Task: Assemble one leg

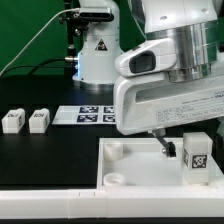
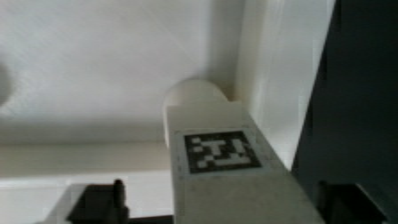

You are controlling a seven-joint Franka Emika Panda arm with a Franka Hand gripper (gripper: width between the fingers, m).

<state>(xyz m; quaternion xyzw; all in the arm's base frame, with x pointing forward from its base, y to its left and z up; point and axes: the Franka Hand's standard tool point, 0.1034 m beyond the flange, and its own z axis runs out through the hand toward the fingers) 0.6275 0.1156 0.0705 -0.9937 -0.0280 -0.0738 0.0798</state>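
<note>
A white leg [image 1: 196,155] with a black-and-white tag stands upright at the exterior view's right end of the large white tabletop [image 1: 135,160]. My gripper [image 1: 180,148] has come down around it. In the wrist view the leg [image 2: 222,150] lies between the two dark fingers [image 2: 98,200], with a visible gap on one side. The gripper [image 2: 222,205] is open and straddles the leg. Two more legs [image 1: 12,121] [image 1: 39,120] lie on the black table at the exterior view's left. A round corner socket [image 1: 113,180] shows on the tabletop.
The marker board [image 1: 88,115] lies flat behind the tabletop. A white wall piece [image 1: 50,205] runs along the front of the table. The robot base [image 1: 95,50] stands at the back. The tabletop's edge [image 2: 294,70] borders black table beside the leg.
</note>
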